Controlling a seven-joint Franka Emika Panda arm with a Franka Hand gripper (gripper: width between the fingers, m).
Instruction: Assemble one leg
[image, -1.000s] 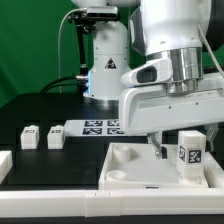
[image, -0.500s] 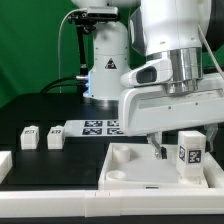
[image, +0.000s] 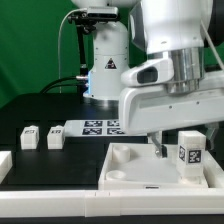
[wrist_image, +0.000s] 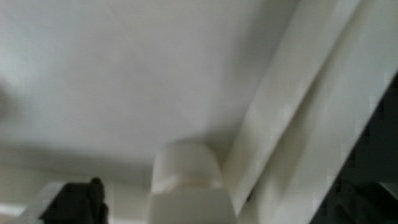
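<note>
Gripper (image: 158, 150) low over white tray piece (image: 122, 168). Tagged leg (image: 190, 155) upright between its open fingers. Two small posts (image: 30, 137) stand toward exterior view's left.

Hand (image: 159, 148) low, straight down.

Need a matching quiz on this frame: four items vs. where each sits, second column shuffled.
Things:
1. lone leg
2. leg pair
3. marker board
4. pincer

Places:
A. flat on the table, behind the tray
B. open around the lone leg
C. standing at the tray's corner, exterior view's right
D. standing on the black table, exterior view's left

Pairs: 1-C; 2-D; 3-A; 4-B
</note>
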